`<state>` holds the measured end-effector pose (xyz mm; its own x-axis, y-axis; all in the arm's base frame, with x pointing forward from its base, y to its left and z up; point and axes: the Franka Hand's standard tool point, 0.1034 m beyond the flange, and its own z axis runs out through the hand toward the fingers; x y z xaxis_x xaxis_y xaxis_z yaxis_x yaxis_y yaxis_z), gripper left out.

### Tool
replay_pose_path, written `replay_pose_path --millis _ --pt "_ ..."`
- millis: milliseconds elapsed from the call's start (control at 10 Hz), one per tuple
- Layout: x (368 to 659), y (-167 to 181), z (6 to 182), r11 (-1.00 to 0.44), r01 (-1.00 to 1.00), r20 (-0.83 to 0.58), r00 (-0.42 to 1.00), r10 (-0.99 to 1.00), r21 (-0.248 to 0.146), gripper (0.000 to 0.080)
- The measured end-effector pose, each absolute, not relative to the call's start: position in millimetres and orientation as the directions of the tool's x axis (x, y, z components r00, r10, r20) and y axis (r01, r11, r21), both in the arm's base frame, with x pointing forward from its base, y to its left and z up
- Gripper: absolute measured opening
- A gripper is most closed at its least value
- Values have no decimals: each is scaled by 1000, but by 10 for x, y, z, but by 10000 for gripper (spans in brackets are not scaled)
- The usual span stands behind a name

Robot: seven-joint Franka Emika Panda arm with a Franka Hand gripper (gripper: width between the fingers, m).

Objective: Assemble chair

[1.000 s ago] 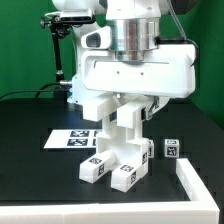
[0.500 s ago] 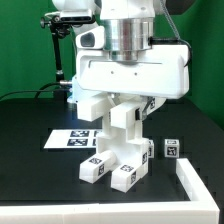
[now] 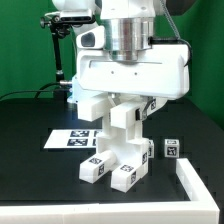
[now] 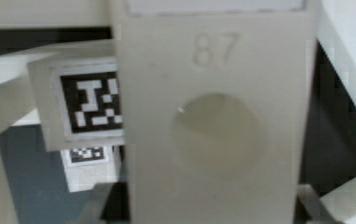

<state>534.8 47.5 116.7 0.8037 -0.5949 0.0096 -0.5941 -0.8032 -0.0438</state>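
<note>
One hand [image 3: 122, 108] grips one upright white chair piece [image 3: 125, 135].

Marker board [image 3: 66, 139] and white corner rail [image 3: 196, 186] lie apart on the black table [image 3: 30, 182].

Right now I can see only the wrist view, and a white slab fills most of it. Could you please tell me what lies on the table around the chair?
Observer: The gripper hangs low, directly over the chair, whose tagged pieces rest on the black table.
Operator: Thank you. Is any loose part nearby?
Observer: Yes, a small tagged block stands on the table, on the exterior view's right of the chair.
Operator: And is there anything fixed that I should avoid?
Observer: A low white corner rail sits further to the exterior view's right, nearer the camera.
</note>
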Motion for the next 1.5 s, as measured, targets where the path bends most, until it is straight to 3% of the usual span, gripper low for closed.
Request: replay_pose_path --millis 700,1100,1500 --pt "5423 474 1080 -804 -594 16 804 -595 -33 284" --pt "5414 460 813 -812 -584 36 811 -584 -11 284" --pt "5466 347 732 -840 -542 39 840 -542 2 284"
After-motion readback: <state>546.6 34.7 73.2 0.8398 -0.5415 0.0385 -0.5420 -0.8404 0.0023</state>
